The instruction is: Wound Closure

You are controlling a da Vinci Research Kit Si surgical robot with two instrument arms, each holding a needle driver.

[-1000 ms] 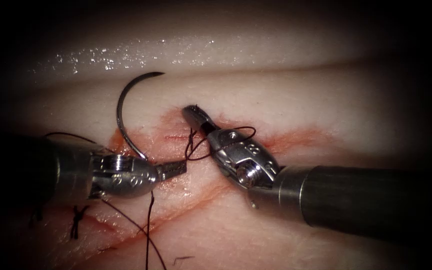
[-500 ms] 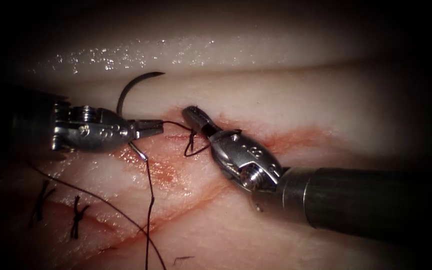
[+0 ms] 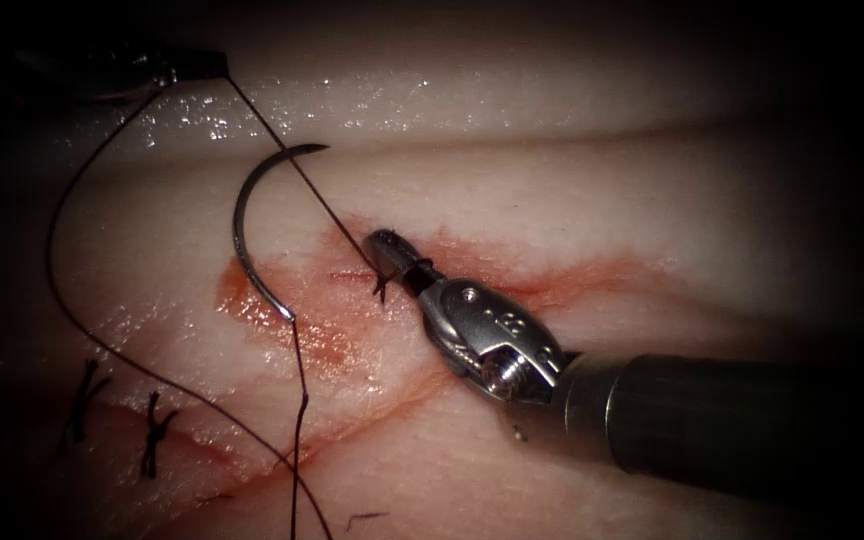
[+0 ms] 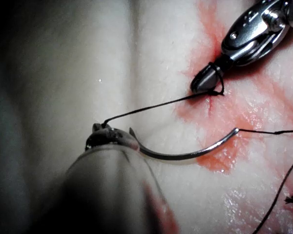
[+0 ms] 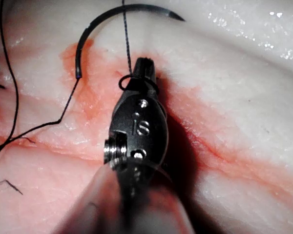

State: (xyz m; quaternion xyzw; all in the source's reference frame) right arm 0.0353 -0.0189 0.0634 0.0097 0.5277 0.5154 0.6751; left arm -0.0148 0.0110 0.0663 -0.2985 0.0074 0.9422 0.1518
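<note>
**Endoscope view: thread taut between the tools, needle lying free**

Clamped on the thread (image 3: 282, 160) with the left tool (image 3: 187, 65), high up and far left of the cut (image 3: 382, 400); confirmed in the left wrist view, with the strand leaving the closed tips. Stretched straight down and rightward to the right tool (image 3: 384, 245), and wound round its closed jaws just above the small knot (image 3: 380, 288) on the tissue (image 3: 552, 200). Cannot tell whether a thread end is pinched between those jaws. Held by neither tool: the needle (image 3: 240, 215), flat on the tissue left of the right tool and not in the tissue, point uppermost, thread-bearing end down by the red fluid (image 3: 322, 340). Judged the relation that matters: long axis of the taut strand running from the knot up-left to the left tool and crossing the needle's curve near its point. Right tool at the knot, left tool well apart from it, needle nearer the right tool. Two finished stitches (image 3: 152, 440) at lower left
</note>
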